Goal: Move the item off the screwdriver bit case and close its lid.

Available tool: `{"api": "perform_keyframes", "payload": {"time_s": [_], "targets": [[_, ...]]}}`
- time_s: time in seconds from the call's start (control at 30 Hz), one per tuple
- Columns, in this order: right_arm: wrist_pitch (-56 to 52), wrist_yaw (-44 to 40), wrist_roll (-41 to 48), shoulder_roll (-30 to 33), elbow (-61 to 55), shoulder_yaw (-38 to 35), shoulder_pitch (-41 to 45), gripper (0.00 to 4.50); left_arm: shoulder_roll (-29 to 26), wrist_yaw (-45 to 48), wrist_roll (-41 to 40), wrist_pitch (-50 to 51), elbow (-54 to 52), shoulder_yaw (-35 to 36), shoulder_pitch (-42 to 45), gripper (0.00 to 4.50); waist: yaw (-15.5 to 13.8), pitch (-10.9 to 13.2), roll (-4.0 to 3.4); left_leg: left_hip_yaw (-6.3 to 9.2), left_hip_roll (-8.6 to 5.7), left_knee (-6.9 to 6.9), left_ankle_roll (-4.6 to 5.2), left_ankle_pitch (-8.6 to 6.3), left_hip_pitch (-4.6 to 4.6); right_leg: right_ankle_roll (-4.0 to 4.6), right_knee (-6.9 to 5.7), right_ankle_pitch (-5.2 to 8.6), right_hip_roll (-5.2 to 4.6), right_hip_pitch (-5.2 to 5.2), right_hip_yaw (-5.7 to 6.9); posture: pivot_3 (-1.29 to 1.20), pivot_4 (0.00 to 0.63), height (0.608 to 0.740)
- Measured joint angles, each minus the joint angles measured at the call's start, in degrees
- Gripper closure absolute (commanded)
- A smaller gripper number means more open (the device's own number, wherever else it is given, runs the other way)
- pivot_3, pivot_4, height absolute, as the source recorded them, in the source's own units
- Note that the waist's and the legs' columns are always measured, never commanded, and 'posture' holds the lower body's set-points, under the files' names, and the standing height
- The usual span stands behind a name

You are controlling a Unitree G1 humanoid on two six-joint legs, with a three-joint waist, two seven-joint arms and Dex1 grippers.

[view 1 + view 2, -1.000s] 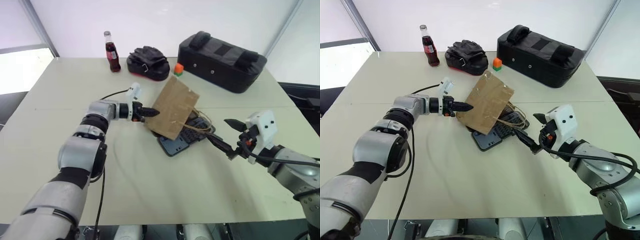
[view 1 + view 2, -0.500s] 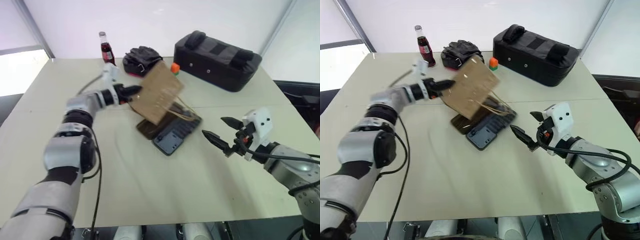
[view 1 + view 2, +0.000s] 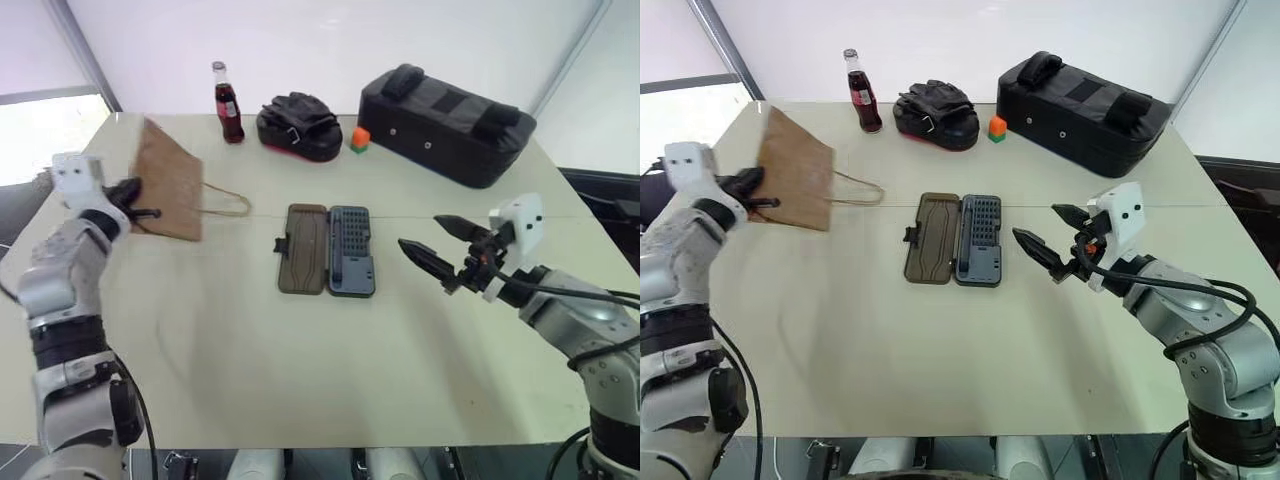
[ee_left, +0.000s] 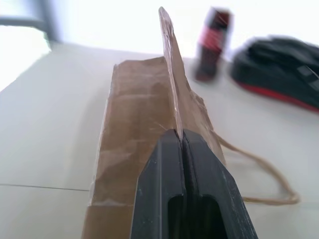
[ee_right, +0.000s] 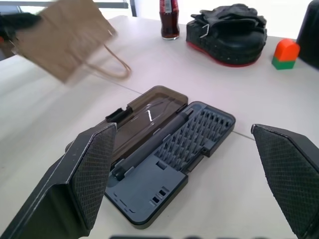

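The screwdriver bit case [image 3: 327, 250] lies open and flat at the table's middle, its brown clear lid [image 3: 303, 248] to the left and its grey bit tray [image 3: 351, 250] to the right. A brown paper bag [image 3: 167, 192] with string handles hangs at the table's far left, away from the case. My left gripper [image 3: 143, 211] is shut on the bag's edge [image 4: 172, 107]. My right gripper [image 3: 437, 245] stands open just right of the case, above the table, with nothing between its fingers [image 5: 89, 174].
Along the far edge stand a cola bottle [image 3: 228, 102], a black and red glove pad [image 3: 297, 126], a small orange and green block [image 3: 358, 139] and a large black bag [image 3: 446, 122].
My left arm has swung the paper bag from above the case to the table's far left. The case now shows fully uncovered. The right gripper stays open near the case's right side.
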State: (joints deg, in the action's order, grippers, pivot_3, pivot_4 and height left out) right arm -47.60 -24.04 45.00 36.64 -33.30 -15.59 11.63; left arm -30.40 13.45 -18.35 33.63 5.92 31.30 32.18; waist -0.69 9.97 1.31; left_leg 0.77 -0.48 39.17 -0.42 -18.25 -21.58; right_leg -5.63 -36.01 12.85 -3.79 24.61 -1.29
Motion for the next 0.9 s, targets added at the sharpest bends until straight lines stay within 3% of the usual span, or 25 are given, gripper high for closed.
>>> {"api": "perform_keyframes", "payload": {"time_s": [0.47, 0.57, 0.8, 0.9], "targets": [[2.0, -1.7, -2.6, -0.1, 1.2, 2.2, -0.1, 0.0, 5.8, -17.9, 1.5, -0.6, 0.0, 6.1, -10.3, 4.44, 0.0, 0.0, 0.03, -0.03, 0.02, -0.01, 0.0, 0.0, 0.09, 0.01, -0.03, 0.0, 0.08, -0.06, 0.02, 0.0, 0.15, 0.74], [2.0, -1.7, -2.9, -0.2, 1.2, 2.3, -0.3, 0.0, 6.0, -18.6, 1.5, -1.9, 0.9, 6.1, -10.4, 3.61, 0.0, 0.0, 0.03, -0.04, 0.02, 0.0, 0.0, 0.0, 0.09, 0.01, -0.02, 0.0, 0.08, -0.07, 0.02, 0.0, 0.15, 0.74], [2.0, -1.7, -3.1, -0.1, 1.2, 2.2, -1.1, 0.0, 5.4, -19.1, 1.8, -5.9, 2.9, 5.8, -10.1, 0.03, 0.1, 0.0, 0.03, -0.04, 0.02, -0.01, 0.0, 0.0, 0.1, 0.01, -0.02, 0.0, 0.08, -0.07, 0.02, 0.0, 0.15, 0.74], [2.0, -1.7, -3.2, -0.1, 1.2, 2.2, -1.6, 0.0, 4.3, -20.8, 2.7, -6.7, 2.1, 6.1, -10.1, 0.03, 0.2, 0.0, 0.03, -0.04, 0.04, -0.01, 0.0, 0.0, 0.1, 0.01, -0.02, 0.0, 0.1, -0.07, 0.02, 0.0, 0.15, 0.74]]}}
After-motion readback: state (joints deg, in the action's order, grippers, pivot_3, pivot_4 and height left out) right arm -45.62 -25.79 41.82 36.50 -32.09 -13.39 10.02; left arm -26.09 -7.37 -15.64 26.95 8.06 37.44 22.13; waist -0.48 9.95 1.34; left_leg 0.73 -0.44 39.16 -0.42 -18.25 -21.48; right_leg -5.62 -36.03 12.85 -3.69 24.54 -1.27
